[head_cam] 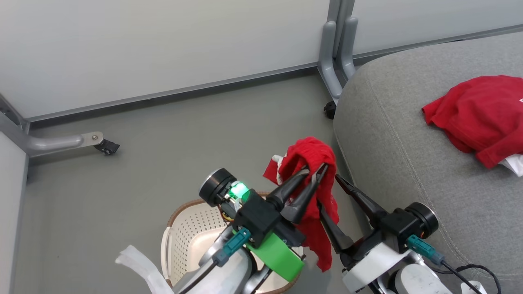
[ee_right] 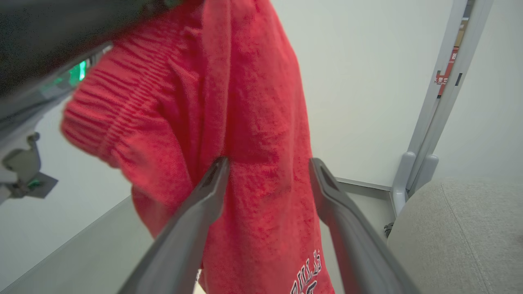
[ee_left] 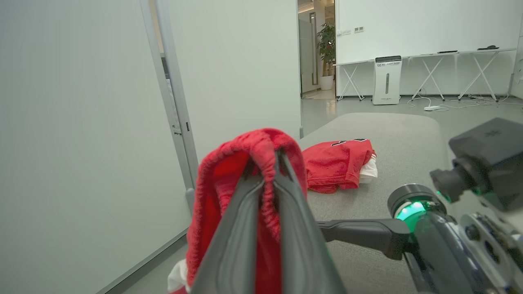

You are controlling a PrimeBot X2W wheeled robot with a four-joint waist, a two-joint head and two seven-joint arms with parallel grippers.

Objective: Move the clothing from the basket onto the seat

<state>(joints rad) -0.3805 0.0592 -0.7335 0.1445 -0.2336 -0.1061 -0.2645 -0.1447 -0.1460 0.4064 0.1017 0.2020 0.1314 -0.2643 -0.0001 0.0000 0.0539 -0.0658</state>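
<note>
Red garment point(head_cam: 314, 152) hangs pinched in my left gripper point(head_cam: 316, 168), centre; second garment point(head_cam: 478, 110) lies crumpled on grey seat point(head_cam: 408, 163), right; basket point(head_cam: 184, 228) bottom centre

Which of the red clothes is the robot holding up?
The dangling garment, pinched in the shut left gripper. The other garment lies crumpled on the grey seat, with no gripper on it.

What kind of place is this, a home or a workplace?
Probably a workplace, such as an office or a lab, not a home: white partition panels stand on wheeled metal feet, and folding tables line a far white wall.
</note>
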